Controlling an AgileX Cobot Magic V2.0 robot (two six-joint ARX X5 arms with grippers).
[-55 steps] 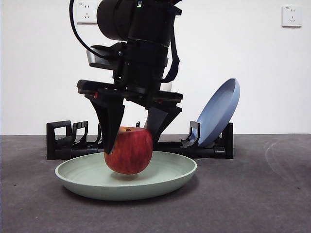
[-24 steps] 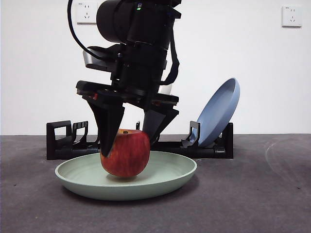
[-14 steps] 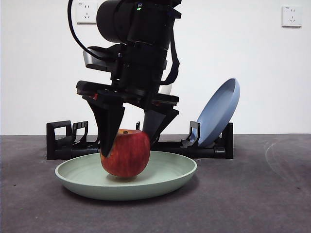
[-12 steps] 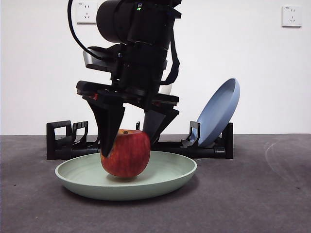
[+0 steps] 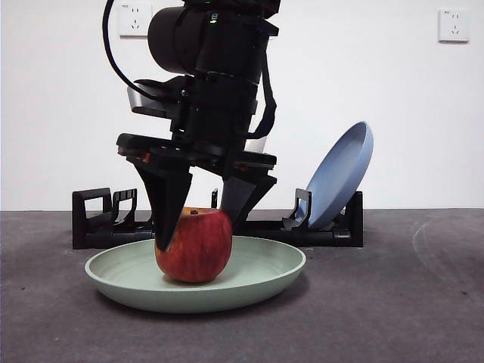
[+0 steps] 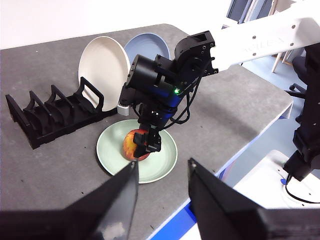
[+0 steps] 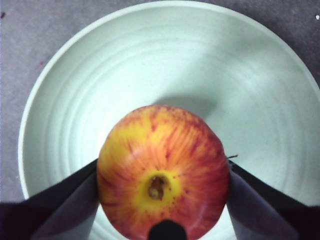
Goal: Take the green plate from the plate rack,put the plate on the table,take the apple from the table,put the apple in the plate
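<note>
The red apple sits on the floor of the green plate, which lies flat on the table in front of the plate rack. My right gripper reaches down from above and is shut on the apple, one black jaw against each side. In the right wrist view the apple shows stem up between the jaws, over the green plate. My left gripper hangs open high above the table, holding nothing, and looks down on the plate and the rack.
A blue plate leans in the rack's right end. A cream-white plate stands in the rack beside the blue plate. The table edge runs close to the green plate in the left wrist view.
My right gripper has sunk a little with the apple. The apple hung just above the plate's floor before and now rests on it.
</note>
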